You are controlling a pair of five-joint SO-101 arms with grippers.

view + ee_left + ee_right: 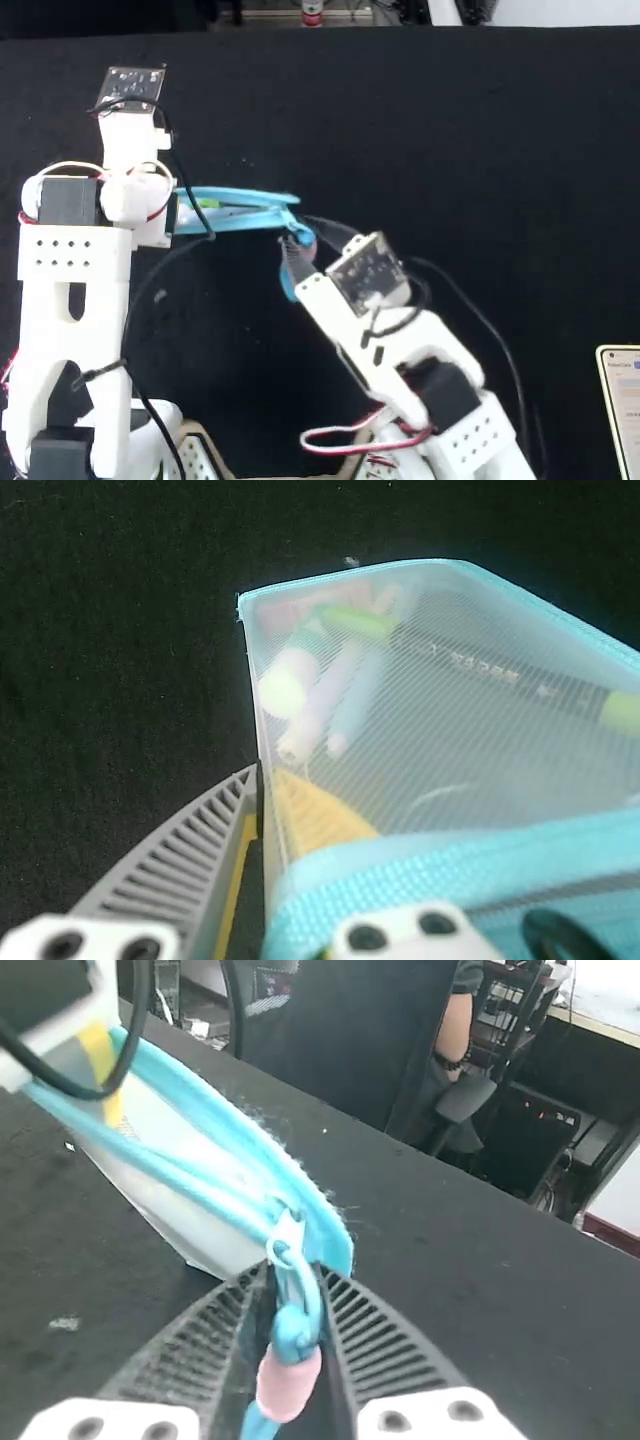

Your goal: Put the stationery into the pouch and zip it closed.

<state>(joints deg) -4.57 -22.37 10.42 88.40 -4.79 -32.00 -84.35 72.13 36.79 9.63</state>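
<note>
The pouch (250, 210) lies lengthwise between the left claw (178, 216), clamped on one end, and the right claw (290, 1290), pinching the zipper pull (292, 1335) at the other.

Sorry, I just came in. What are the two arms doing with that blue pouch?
They are working on zipping it. The left claw is clamped on one end of the pouch, keeping it steady. The pens lie inside and show through the mesh. At the other end, the right claw pinches the zipper pull. The two teal edges seem to be apart, so the zip looks not yet closed.
</note>
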